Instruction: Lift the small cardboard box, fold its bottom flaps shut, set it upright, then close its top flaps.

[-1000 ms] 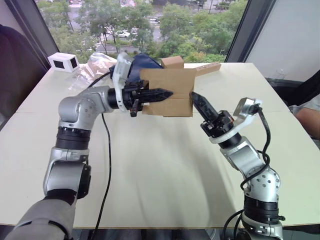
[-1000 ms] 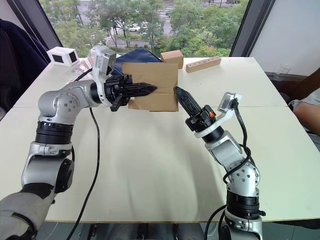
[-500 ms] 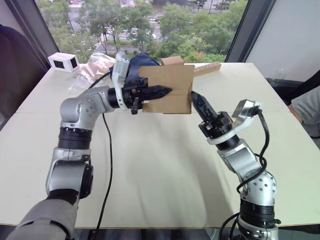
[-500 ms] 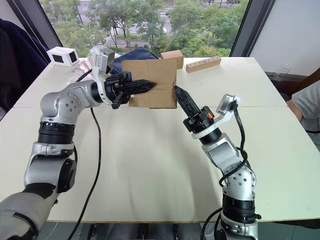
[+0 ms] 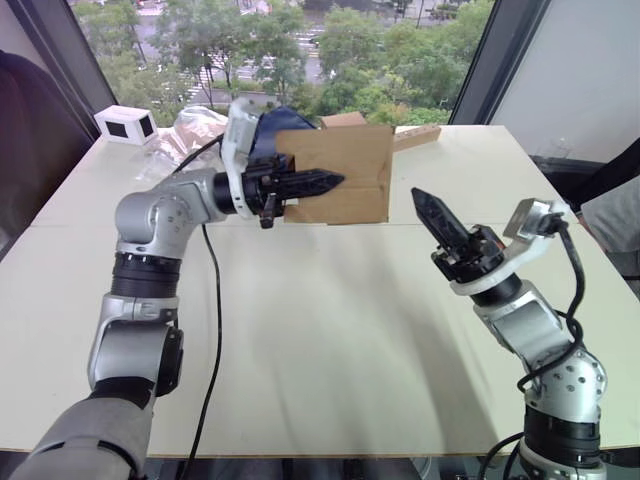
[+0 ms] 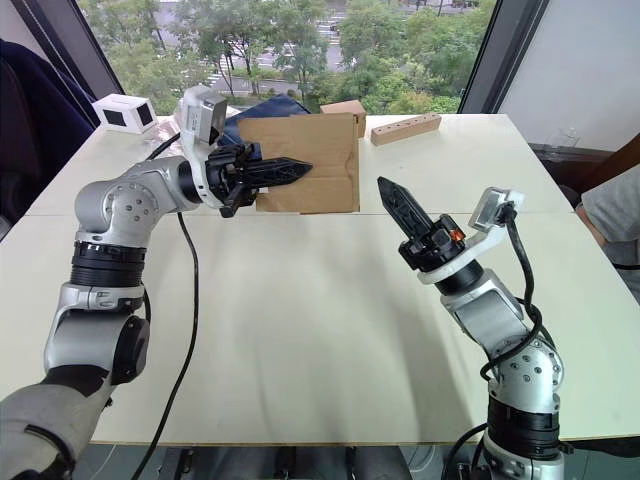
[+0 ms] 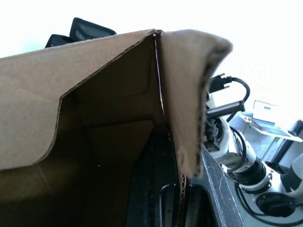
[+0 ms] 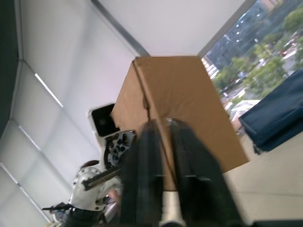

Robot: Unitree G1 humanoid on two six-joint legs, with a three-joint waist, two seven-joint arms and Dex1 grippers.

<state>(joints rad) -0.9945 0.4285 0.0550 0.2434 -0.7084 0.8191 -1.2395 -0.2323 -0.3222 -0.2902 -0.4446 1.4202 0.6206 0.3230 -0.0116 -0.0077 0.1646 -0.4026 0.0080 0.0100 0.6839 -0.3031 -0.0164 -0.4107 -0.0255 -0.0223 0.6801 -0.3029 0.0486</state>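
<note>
I hold the small cardboard box (image 5: 340, 187) aloft over the table's far side, left gripper (image 5: 325, 183) clamped on its wall; the bottom-flap step; right gripper (image 5: 432, 209), fingers together, stands apart; the box must be lowered and set upright on the table next

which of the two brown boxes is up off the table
The small cardboard box clamped in the left gripper is held above the table. The other small brown box sits behind it on the table's far edge.

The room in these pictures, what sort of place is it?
Probably an office or lab on an upper floor. A large pale table stands by big windows overlooking trees and a street, and the left claw holds a cardboard box up.
</note>
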